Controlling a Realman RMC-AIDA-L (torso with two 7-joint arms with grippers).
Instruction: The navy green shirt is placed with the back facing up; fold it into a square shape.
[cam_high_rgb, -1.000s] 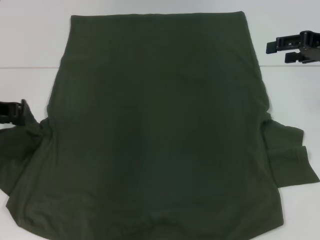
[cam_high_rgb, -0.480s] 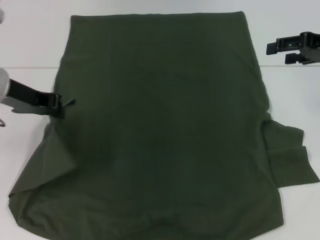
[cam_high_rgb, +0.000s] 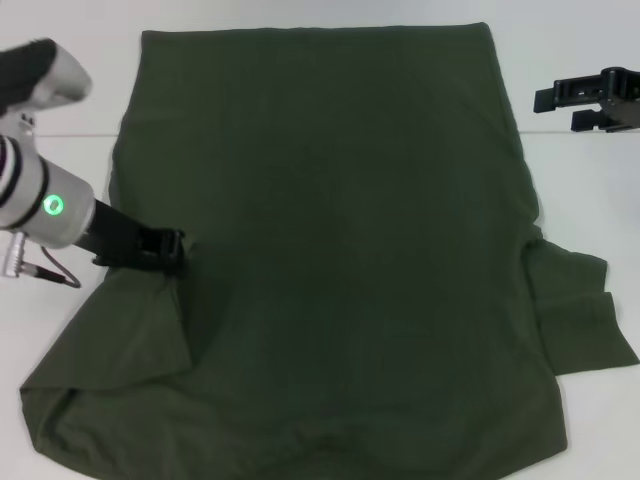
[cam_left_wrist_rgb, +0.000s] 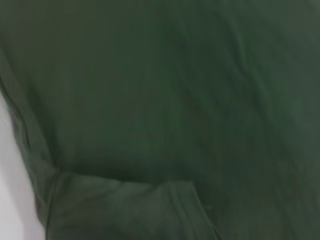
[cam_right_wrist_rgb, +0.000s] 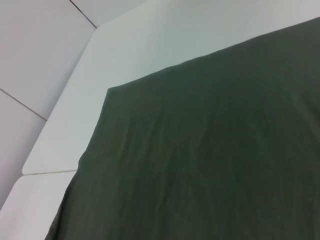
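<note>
Across the white table (cam_high_rgb: 580, 180) the navy green shirt (cam_high_rgb: 340, 240) lies spread flat, filling most of the head view from its straight far hem to the near edge of the frame. Its right sleeve (cam_high_rgb: 580, 310) sticks out flat on the table toward the robot's right. On the robot's left side the cloth is doubled over: the left sleeve and side panel are folded inward onto the body of the shirt, leaving a slanted edge that runs from the near left corner up to the left pincer (cam_high_rgb: 172, 248).

That left pincer sits over the shirt's left part, just inside its edge, at the top of the fold, with the silver wrist and its green light behind it over bare table. Its black tips are against the dark fabric, clenched on the cloth. The left wrist view shows only green fabric close up, with a folded sleeve hem (cam_left_wrist_rgb: 125, 200) crossing it and a sliver of table (cam_left_wrist_rgb: 10, 190) at one side.

The right pincer (cam_high_rgb: 560, 108) hangs well apart from the shirt, beyond its far right corner, its two black fingers spread and holding nothing. The right wrist view looks down on the shirt's far corner (cam_right_wrist_rgb: 112, 92) lying flat on the table.
</note>
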